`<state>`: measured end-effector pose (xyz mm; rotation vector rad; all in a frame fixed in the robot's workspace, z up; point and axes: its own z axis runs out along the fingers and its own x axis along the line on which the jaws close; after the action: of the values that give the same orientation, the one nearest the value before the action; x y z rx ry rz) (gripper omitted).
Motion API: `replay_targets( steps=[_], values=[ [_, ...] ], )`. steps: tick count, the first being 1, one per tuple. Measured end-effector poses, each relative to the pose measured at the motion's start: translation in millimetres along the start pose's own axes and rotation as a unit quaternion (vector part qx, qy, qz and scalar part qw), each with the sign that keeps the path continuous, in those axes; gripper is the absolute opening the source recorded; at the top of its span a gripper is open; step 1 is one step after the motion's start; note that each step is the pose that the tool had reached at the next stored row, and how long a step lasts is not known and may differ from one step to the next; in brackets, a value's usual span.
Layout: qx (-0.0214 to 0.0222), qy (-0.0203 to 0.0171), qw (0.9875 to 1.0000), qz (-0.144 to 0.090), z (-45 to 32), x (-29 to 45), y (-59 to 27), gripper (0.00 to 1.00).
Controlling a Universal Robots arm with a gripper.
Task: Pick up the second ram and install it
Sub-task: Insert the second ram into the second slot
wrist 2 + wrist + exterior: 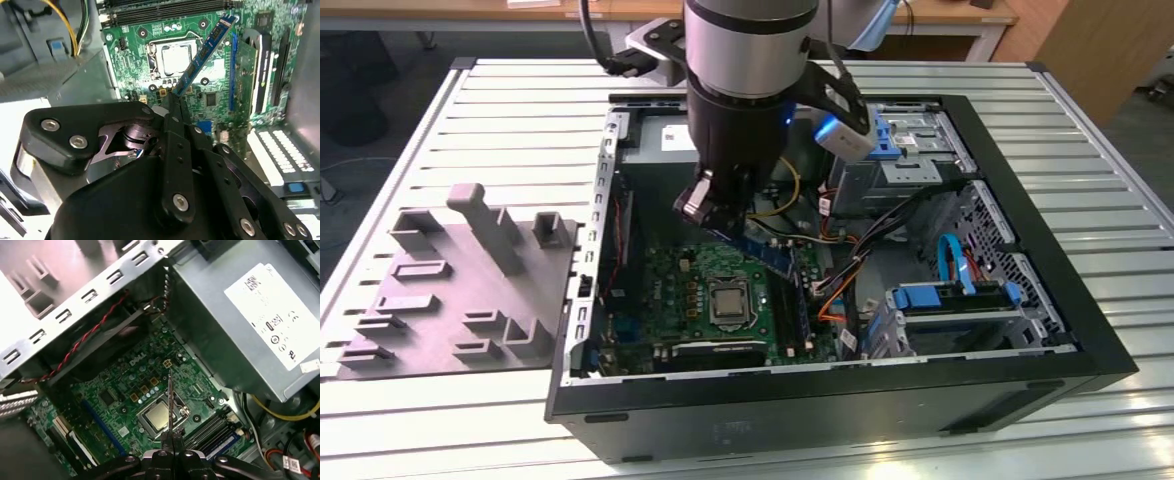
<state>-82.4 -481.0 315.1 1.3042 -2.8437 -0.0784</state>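
Gripper [172, 100] jaws are clamping the second ram [202, 55], which is hovering mid-frame in the exterior view above the motherboard [680, 290], clear of the computer case walls [603, 200]; its held end is lying hidden.

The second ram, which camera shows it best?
The second wrist view: the second ram shows its broad blue face, one end in the gripper. The first wrist view has it edge-on; the exterior view, a blue strip under the arm.

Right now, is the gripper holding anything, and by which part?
Yes: the gripper is shut on the second ram, pinched at one short end; the rest juts out above the motherboard.
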Motion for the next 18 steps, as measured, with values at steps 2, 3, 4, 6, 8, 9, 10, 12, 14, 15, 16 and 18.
replay_targets(
  steps=[2,3,4,6,8,9,10,12,14,15,16,18],
  values=[
    [0.0002,-0.0009,0.9998,0.018,0.8,0.0,0.0,0.12],
    [0.0003,-0.0013,0.9996,0.027,1.1,0.0,-0.1,0.12],
    [0.0004,-0.0019,0.9993,0.036,1.6,0.0,-0.1,0.12],
    [0.0006,-0.0028,0.9985,0.054,2.3,0.0,-0.1,0.12],
    [0.0007,-0.0037,0.9974,0.072,3.1,0.0,-0.2,0.12],
    [0.0008,-0.0041,0.9967,0.081,3.5,0.0,-0.2,0.12],
    [0.0009,-0.0045,0.9959,0.090,3.8,0.0,-0.2,0.12],
    [0.0011,-0.0055,0.9940,0.109,4.7,0.0,-0.3,0.12],
    [0.0013,-0.0064,0.9919,0.127,5.4,0.1,-0.3,0.12],
    [0.0014,-0.0068,0.9908,0.135,5.8,0.1,-0.3,0.12],
    [0.0014,-0.0073,0.9895,0.144,6.2,0.1,-0.3,0.12],
    [0.0016,-0.0082,0.9866,0.163,6.9,0.1,-0.4,0.12]
  ],
)
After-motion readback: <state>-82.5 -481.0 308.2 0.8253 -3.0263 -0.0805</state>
